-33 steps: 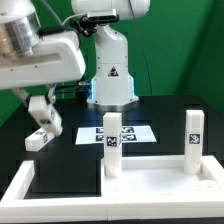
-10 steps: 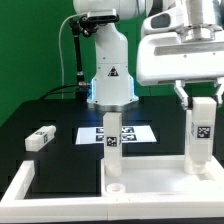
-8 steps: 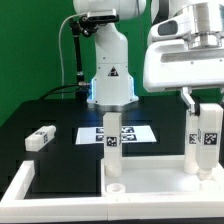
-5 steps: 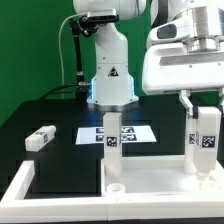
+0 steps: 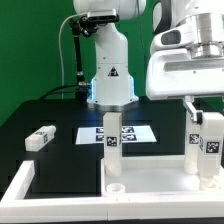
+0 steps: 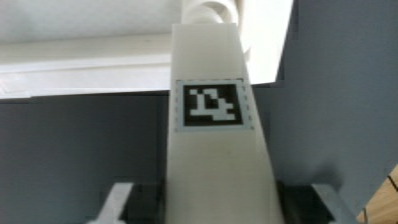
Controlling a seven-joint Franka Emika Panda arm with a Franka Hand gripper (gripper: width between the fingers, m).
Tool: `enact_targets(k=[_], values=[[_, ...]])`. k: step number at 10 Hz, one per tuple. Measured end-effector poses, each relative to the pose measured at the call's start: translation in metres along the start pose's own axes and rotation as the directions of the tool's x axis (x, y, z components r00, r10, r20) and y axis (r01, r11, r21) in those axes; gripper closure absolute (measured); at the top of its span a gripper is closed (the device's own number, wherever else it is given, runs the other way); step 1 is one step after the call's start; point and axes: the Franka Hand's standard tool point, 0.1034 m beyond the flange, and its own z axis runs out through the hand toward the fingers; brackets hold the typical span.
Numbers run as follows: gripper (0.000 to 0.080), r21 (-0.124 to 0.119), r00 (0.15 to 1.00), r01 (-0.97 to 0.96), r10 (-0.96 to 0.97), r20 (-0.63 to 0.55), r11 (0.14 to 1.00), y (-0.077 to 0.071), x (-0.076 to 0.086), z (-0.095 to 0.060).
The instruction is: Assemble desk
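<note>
My gripper (image 5: 206,118) is shut on an upright white desk leg (image 5: 209,142) with a black-and-white tag. It holds the leg over the near right corner of the white rimmed tabletop panel (image 5: 150,196). In the wrist view the leg (image 6: 214,130) runs between my fingers (image 6: 121,202), and its foot is hidden. A second leg (image 5: 113,148) stands upright on the panel near the middle. A third leg (image 5: 40,137) lies loose on the black table at the exterior view's left.
The marker board (image 5: 133,132) lies flat behind the standing leg. The robot's white base (image 5: 110,70) rises at the back. White border strips (image 5: 22,180) edge the black table.
Earlier the gripper was at the left over the loose leg. Over the last second it has shifted slightly right and down, and the right-hand leg moved with it.
</note>
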Motion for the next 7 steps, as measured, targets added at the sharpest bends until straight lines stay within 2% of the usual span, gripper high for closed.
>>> enact_targets(k=[7], values=[[0.0508, -0.006, 1.000, 0.010, -0.010, 0.020, 1.000, -0.002, -0.011, 0.010]])
